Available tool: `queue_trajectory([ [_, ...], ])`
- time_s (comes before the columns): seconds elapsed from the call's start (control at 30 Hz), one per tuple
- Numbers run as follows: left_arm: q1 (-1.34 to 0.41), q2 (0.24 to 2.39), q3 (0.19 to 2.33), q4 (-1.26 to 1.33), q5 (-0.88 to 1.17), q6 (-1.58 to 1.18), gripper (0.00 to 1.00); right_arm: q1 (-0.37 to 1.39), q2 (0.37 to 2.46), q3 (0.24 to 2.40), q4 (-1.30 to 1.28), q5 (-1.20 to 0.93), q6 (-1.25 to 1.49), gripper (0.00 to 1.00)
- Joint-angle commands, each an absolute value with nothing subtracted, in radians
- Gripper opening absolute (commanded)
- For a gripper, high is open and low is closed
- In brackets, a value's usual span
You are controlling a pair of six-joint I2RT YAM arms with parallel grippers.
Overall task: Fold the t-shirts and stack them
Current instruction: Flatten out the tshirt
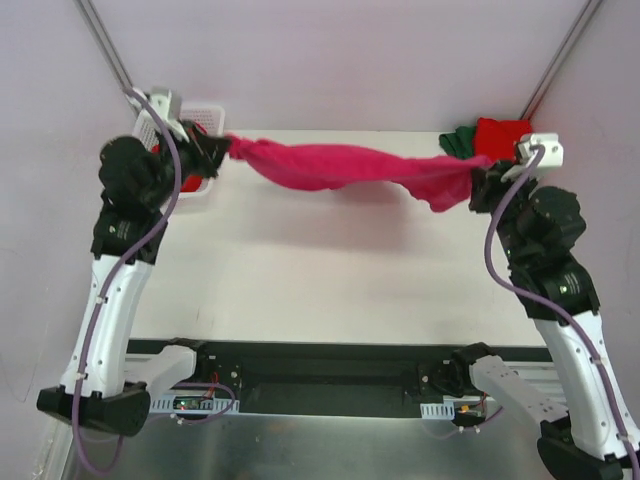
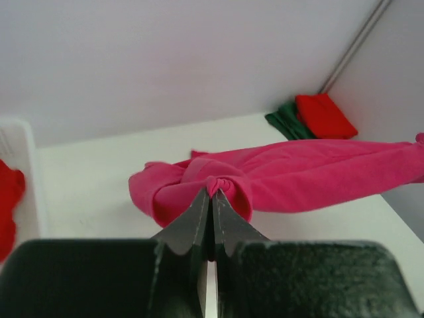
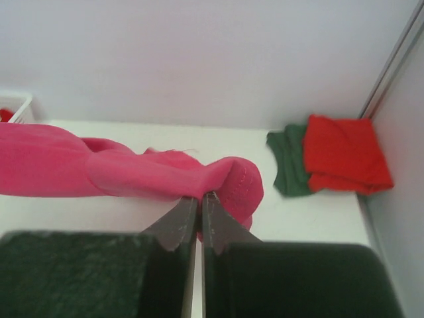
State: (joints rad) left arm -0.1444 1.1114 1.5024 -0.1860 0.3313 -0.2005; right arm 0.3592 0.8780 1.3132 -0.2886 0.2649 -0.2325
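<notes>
A magenta-pink t-shirt (image 1: 340,168) hangs bunched in a sagging band above the table, stretched between both arms. My left gripper (image 1: 222,148) is shut on its left end (image 2: 222,184). On its right end (image 3: 228,179) my right gripper (image 1: 478,172) is shut. In the far right corner a folded bright red t-shirt (image 1: 502,133) lies on a folded dark green t-shirt (image 1: 460,141); both also show in the right wrist view, red (image 3: 344,154) over green (image 3: 288,162). Another red t-shirt (image 2: 8,199) sits in the basket at the left.
A white lattice basket (image 1: 205,112) stands at the table's far left corner, behind my left arm. Pale walls close in the back and sides, with metal rods (image 1: 560,55) in the corners. The white table (image 1: 330,270) lies below the hanging cloth.
</notes>
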Motion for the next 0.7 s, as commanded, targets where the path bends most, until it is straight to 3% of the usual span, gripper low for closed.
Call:
queue_trajectory([
  [0.0, -0.155, 0.968, 1.116, -0.155, 0.468, -0.399, 0.0, 0.38, 0.758, 1.197, -0.451, 0.137, -0.092, 0.01],
  [0.07, -0.166, 0.895, 0.928, -0.15, 0.483, -0.475, 0.0, 0.394, 0.71, 1.148, -0.54, 0.094, -0.051, 0.01],
  [0.23, -0.201, 0.784, 0.729, -0.143, 0.503, -0.564, 0.01, 0.403, 0.715, 1.124, -0.736, -0.125, -0.023, 0.02],
  [0.3, -0.201, 0.765, 0.706, -0.149, 0.514, -0.565, 0.06, 0.406, 0.762, 1.124, -0.782, -0.26, -0.046, 0.11],
  [0.33, -0.201, 0.767, 0.707, -0.164, 0.523, -0.557, 0.17, 0.411, 0.779, 1.124, -0.828, -0.291, -0.055, 0.33],
  [0.43, -0.202, 0.781, 0.727, -0.182, 0.543, -0.542, 0.39, 0.448, 0.804, 1.109, -0.861, -0.282, -0.074, 0.74],
  [0.47, -0.202, 0.782, 0.736, -0.19, 0.551, -0.538, 0.56, 0.457, 0.783, 1.1, -0.856, -0.264, -0.071, 0.8],
  [0.53, -0.202, 0.782, 0.744, -0.198, 0.554, -0.531, 0.77, 0.457, 0.767, 1.091, -0.844, -0.215, -0.069, 0.94],
  [0.57, -0.202, 0.781, 0.755, -0.207, 0.554, -0.528, 0.92, 0.457, 0.762, 1.092, -0.839, -0.193, -0.069, 0.96],
  [0.6, -0.202, 0.781, 0.759, -0.209, 0.552, -0.526, 0.99, 0.459, 0.759, 1.094, -0.836, -0.152, -0.068, 0.97],
  [0.67, -0.202, 0.79, 0.776, -0.209, 0.549, -0.514, 0.99, 0.457, 0.768, 1.091, -0.819, -0.111, -0.066, 0.98],
])
